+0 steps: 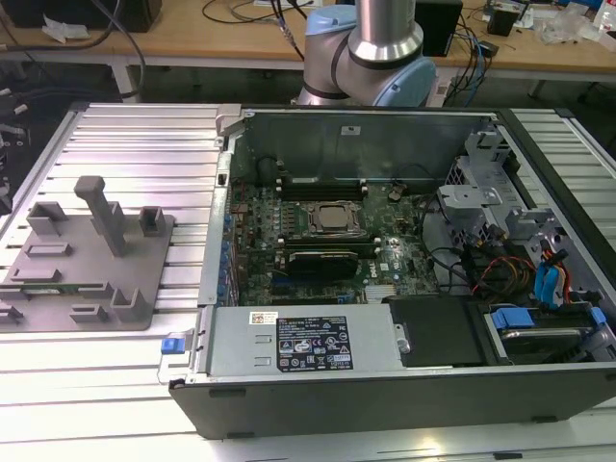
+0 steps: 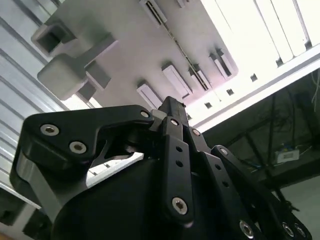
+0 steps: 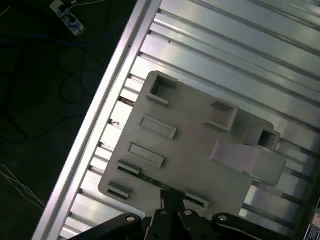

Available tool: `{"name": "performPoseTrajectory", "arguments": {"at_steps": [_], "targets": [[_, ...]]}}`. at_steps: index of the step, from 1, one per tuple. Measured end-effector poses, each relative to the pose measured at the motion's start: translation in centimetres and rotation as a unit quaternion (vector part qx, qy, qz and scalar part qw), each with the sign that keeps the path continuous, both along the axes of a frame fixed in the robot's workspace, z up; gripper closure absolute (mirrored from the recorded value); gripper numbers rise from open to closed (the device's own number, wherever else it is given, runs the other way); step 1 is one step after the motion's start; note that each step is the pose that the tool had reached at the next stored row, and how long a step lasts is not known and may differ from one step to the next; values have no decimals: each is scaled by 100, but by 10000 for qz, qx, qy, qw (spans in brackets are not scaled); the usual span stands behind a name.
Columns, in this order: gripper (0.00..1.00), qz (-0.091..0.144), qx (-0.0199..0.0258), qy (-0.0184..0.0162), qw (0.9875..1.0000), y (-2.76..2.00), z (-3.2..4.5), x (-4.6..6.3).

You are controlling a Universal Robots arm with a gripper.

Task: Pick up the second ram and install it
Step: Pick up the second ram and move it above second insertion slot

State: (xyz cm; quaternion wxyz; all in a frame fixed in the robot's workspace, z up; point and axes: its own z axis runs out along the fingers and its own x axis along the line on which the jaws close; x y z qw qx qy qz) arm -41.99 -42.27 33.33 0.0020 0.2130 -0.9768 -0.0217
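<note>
The black tool [image 3: 169, 196] hangs clenched and empty. Directly beneath its tips, the second ram [image 3: 142, 175], a slim green circuit-board stick, lies slotted in the grey plastic fixture [image 3: 190, 145].

The grey fixture [image 1: 96, 271] carries a tall post [image 1: 106, 217] and raised blocks [image 1: 152, 221] that bar low sideways passes. The second ram [image 1: 53, 286], lying in an edge slot, is clear from above. An open computer case [image 1: 231, 348] stands close beside the fixture.

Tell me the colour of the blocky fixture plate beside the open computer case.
The fixture plate is plain light grey, clearest in the exterior view.
</note>
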Motion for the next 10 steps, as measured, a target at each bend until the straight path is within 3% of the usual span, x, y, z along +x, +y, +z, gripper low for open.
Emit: {"name": "performPoseTrajectory", "arguments": {"at_steps": [1, 2, 6, 8, 10], "targets": [[92, 172, 0, 0, 9999, 0, 0, 0], [92, 463, 0, 0, 9989, 0, -1, 0], [92, 868, 0, 0, 9962, 0, -1, 0], [92, 1231, 0, 0, 9924, 0, -2, 0], [92, 1434, 0, 0, 9897, 0, -2, 0]]}}
